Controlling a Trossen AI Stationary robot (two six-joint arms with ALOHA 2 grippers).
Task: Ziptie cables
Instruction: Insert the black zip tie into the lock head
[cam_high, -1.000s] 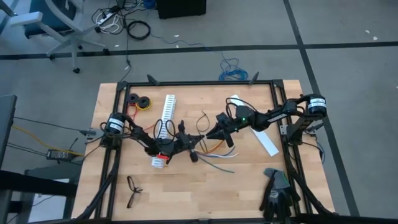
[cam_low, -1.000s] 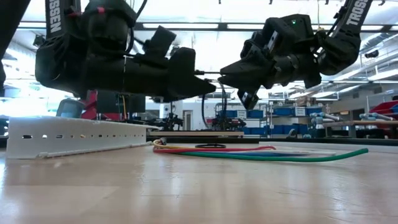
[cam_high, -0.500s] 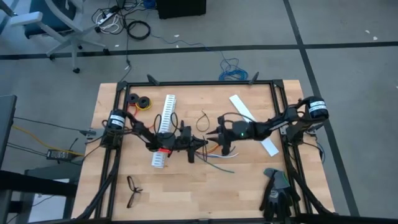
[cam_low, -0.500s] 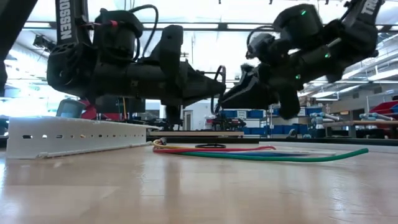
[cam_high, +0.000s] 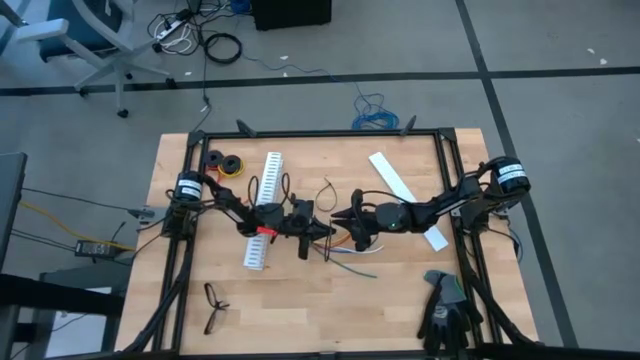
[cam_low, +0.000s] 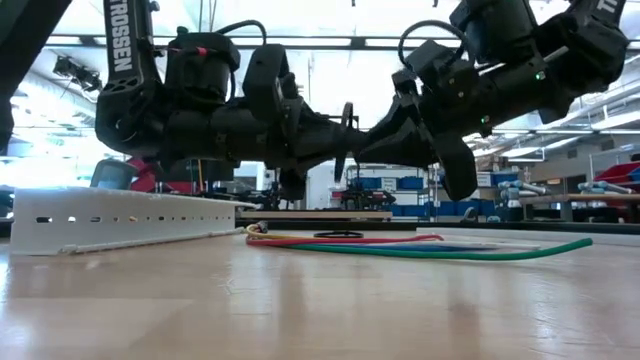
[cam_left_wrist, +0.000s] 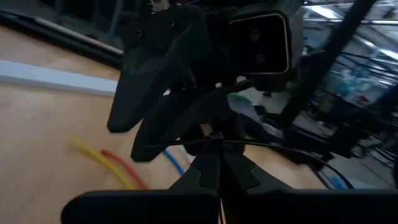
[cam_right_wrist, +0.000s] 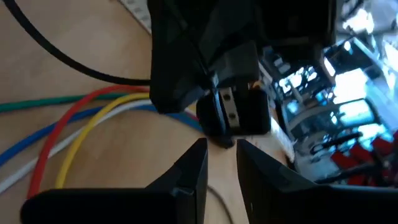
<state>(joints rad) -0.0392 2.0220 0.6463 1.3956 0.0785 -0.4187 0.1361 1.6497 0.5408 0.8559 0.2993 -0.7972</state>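
Facing each other tip to tip above the cables, our left pincer is pressed together on a ziptie lying crosswise to its fingers. Our right pincer, slightly spread, holds nothing we can see. The low view shows both raised off the table; the high view hides that.
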